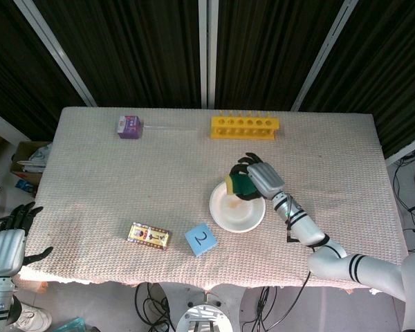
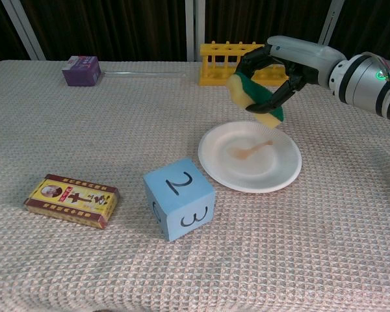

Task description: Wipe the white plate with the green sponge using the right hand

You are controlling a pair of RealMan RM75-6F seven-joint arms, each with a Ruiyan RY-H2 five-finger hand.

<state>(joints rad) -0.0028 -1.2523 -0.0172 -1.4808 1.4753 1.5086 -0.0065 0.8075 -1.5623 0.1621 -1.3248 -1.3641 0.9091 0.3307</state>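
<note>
Two views to go through. Head view first: the right hand (image 1: 257, 178) sits over the far edge of the white plate (image 1: 237, 205), fingers wrapped around the green sponge (image 1: 238, 185). The left hand (image 1: 7, 247) hangs off the near-left corner of the worktop (image 1: 90, 180) with fingers spread, holding nothing. A yellow test tube rack (image 1: 243, 126) stands further back, well apart.

Chest view: the sponge (image 2: 255, 99) is clearly in the air above the plate's (image 2: 250, 155) far rim, tilted, yellow side partly down, pinched from both sides by the dark fingers (image 2: 252, 64). A brownish smear (image 2: 248, 150) sits mid-plate.

My worry: that plate looks light, so pressing down near the rim could tip it, and a sideways swipe could shove it into the blue numbered cube (image 2: 179, 198) nearby. A tilted sponge might also wipe with just a corner.
</note>
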